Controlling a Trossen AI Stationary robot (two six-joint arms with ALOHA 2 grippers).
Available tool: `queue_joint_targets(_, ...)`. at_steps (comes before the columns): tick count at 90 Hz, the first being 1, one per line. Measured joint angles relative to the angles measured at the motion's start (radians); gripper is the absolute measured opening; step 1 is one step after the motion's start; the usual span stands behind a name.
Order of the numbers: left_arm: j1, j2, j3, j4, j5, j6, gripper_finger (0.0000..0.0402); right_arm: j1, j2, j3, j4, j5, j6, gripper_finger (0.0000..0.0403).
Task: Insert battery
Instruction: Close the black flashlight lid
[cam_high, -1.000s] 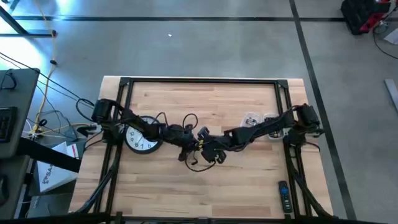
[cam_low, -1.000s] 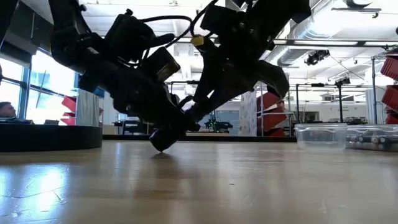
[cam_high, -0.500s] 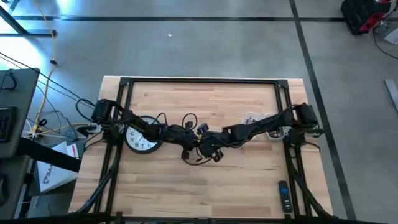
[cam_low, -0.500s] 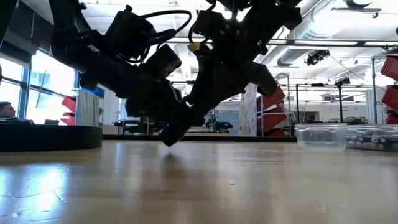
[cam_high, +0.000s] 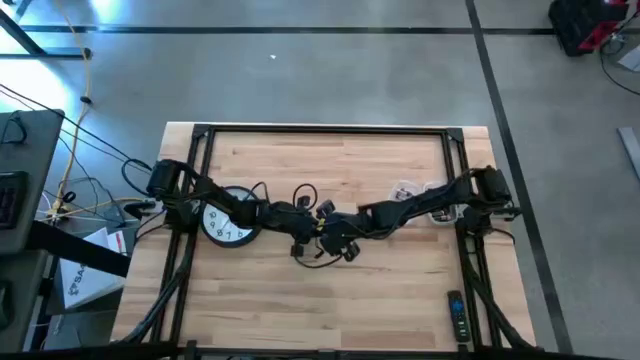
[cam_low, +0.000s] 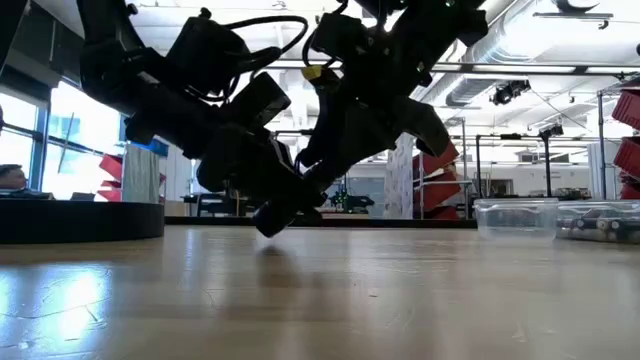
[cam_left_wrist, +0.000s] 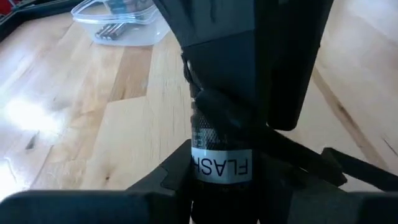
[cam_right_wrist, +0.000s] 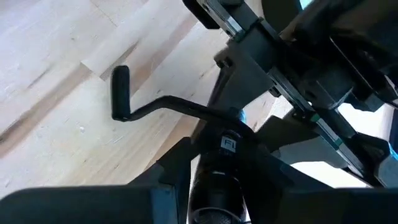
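Containers: two clear plastic tubs (cam_low: 517, 218) are sitting side by side at the right end of the pale wooden bench (cam_high: 330, 300); the nearer one (cam_left_wrist: 118, 22) is holding thin metallic cylinders, likely batteries.
Task item: a black cylindrical flashlight with a white "FLASH" label (cam_left_wrist: 221, 163) is hanging tilted above mid-bench, its lower end just clear of the wood.
Left pincer (cam_left_wrist: 217, 186): its fingers are closing on the flashlight's labelled body.
Right pincer (cam_right_wrist: 214, 180): its fingers are clamping the same flashlight from the opposite end.
Other items: a round white-faced wall clock (cam_high: 228, 218) is lying under the left arm; a black remote control (cam_high: 456, 315) is lying near the front right corner.
Change: over the past second both pincers are shifting together slightly toward the bench's far edge, and the flashlight's low tip is moving a little sideways in the low view.
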Motion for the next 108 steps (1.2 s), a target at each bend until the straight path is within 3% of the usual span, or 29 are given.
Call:
queue_joint_targets(12, 0.002, 0.000, -0.001, 0.000, 0.027, -0.014, 0.0099, 0.031, 0.000, 0.000, 0.009, -0.003, -0.021, 0.0107)
queue_joint_targets(32, 0.002, 0.000, -0.003, -0.023, 0.030, -0.015, 0.0099, 0.089, -0.013, 0.000, 0.063, 0.134, -0.131, 0.0163)
queue_joint_targets(50, 0.002, 0.000, -0.003, -0.031, 0.127, -0.025, 0.0099, 0.108, -0.052, 0.000, -0.087, 0.210, -0.240, 0.0197)
queue_joint_targets(70, 0.002, 0.000, -0.002, -0.033, 0.185, -0.040, 0.0099, 0.113, -0.052, -0.023, -0.126, 0.293, -0.373, 0.0184)
queue_joint_targets(108, 0.002, 0.000, -0.002, -0.037, 0.202, -0.042, 0.0099, 0.112, -0.043, -0.024, -0.053, 0.197, -0.413, 0.0142)
